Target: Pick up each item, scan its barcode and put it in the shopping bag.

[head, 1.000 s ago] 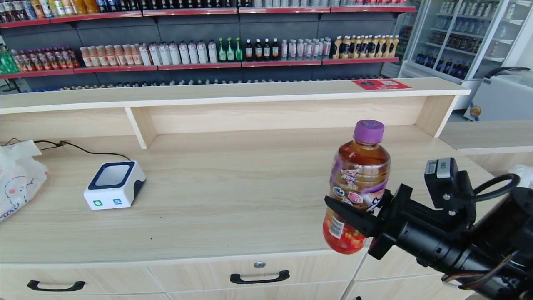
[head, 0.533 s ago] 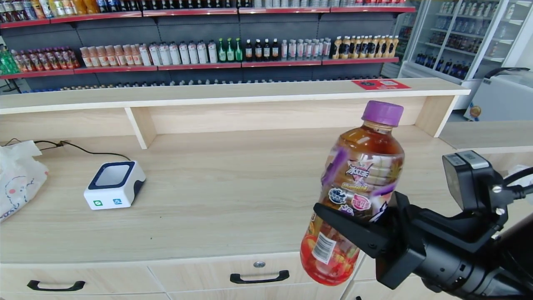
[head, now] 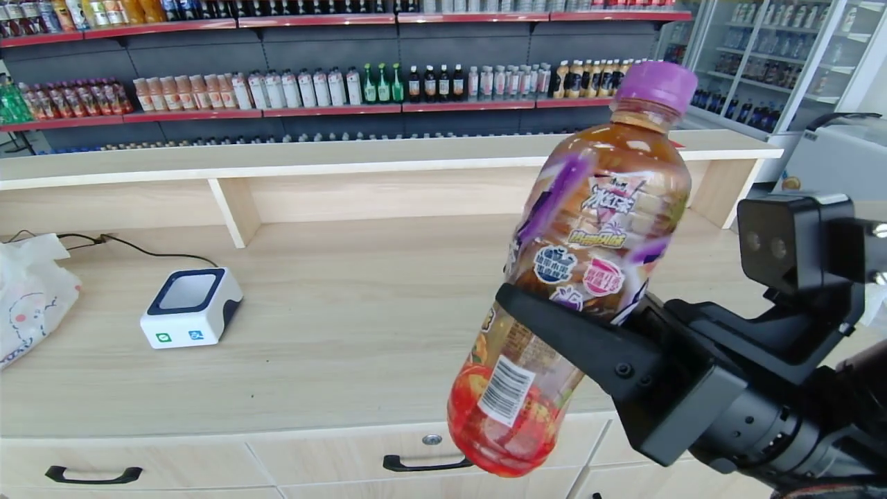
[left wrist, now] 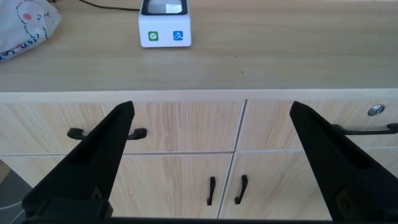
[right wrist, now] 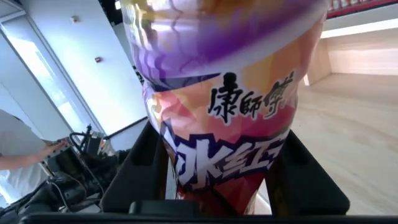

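Gripping: the right pincer [head: 575, 308] is clamped round the middle of the bottle [head: 610, 194], held in the air over the front right of the surface [head: 360, 333].
Bottle: tilted, purple cap up and to the right, red base low, barcode towards the head camera.
Change: over the last second the bottle has risen, come nearer and leaned further.
Scanner [head: 190, 307]: unmoved, left on the surface.
Bag [head: 28, 298]: unmoved, far left.
Left pincer [left wrist: 211, 112]: spread wide, before the drawer fronts [left wrist: 180, 124].
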`<state>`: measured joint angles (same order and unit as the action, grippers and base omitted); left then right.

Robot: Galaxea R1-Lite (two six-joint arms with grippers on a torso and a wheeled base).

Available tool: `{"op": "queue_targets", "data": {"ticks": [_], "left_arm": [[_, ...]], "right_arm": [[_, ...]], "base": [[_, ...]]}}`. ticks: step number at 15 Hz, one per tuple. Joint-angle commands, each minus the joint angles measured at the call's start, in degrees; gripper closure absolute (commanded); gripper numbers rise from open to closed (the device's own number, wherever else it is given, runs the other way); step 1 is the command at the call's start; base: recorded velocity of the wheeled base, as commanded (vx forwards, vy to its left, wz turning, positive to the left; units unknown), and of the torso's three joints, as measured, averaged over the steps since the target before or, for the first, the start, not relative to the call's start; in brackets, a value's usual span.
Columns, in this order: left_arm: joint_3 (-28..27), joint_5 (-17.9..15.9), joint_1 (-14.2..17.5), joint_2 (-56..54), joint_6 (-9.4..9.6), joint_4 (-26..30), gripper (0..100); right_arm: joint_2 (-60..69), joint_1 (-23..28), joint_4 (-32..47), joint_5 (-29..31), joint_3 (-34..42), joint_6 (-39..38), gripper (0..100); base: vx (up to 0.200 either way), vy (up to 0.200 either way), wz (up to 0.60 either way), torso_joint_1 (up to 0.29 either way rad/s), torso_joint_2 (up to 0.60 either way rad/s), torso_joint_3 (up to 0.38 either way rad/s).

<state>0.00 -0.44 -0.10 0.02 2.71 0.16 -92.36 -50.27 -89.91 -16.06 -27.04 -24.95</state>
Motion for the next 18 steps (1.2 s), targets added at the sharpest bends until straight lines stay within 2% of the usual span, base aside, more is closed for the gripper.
{"op": "queue_targets", "data": {"ticks": [1, 8, 14, 18], "left_arm": [[0.0, 0.0, 0.0, 0.0, 0.02, 0.0, 0], [0.0, 0.0, 0.0, 0.0, 0.02, 0.0, 0], [0.0, 0.0, 0.0, 0.0, -0.07, 0.0, 0], [0.0, 0.0, 0.0, 0.0, -0.07, 0.0, 0]], "right_arm": [[-0.2, -1.1, -0.1, 0.0, -4.0, -2.3, 100], [0.1, -1.1, -0.1, 0.0, -8.4, -8.5, 100], [0.6, -1.1, -0.1, 0.0, -7.5, -8.4, 100], [1.7, -0.8, -0.1, -0.1, -0.7, -5.7, 100]], "base": [[0.0, 0.0, 0.0, 0.0, 0.0, 0.0], [0.0, 0.0, 0.0, 0.0, 0.0, 0.0], [0.0, 0.0, 0.0, 0.0, 0.0, 0.0], [0.0, 0.0, 0.0, 0.0, 0.0, 0.0]]}}
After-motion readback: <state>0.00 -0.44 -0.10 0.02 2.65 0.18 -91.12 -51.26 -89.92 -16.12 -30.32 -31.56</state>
